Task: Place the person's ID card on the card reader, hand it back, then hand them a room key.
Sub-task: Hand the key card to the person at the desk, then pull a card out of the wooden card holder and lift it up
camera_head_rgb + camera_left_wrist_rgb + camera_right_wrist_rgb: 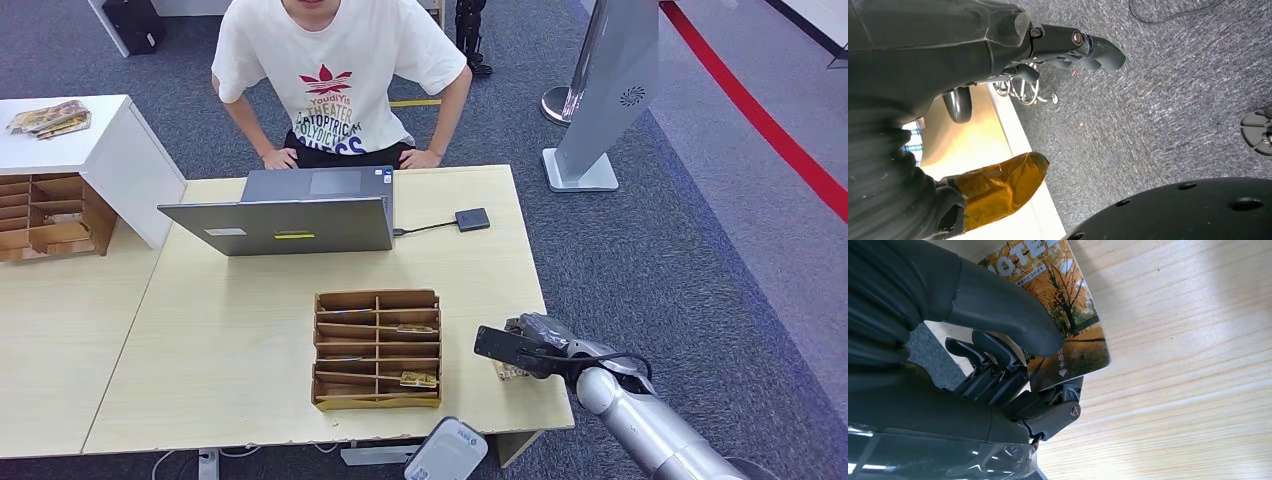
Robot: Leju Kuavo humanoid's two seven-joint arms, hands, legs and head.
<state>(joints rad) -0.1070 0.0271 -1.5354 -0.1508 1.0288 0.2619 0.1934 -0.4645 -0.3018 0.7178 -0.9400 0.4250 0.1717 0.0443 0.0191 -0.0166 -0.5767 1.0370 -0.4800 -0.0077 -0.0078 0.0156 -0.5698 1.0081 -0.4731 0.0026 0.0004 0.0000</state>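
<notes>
Near the table's (250, 400) right front corner, the right hand (535, 345) pinches a room key card (1068, 315) between thumb and fingers; left hand (1068, 47) hangs over carpet, fingers open, grasping nothing.

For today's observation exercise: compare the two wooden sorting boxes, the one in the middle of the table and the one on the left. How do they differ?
The middle wooden box lies flat on the table, compartments facing up; the left wooden box also lies flat, compartments facing up. The middle box sits alone; the left box is beside a white cabinet. Both are brown, divided and hold cards.
</notes>
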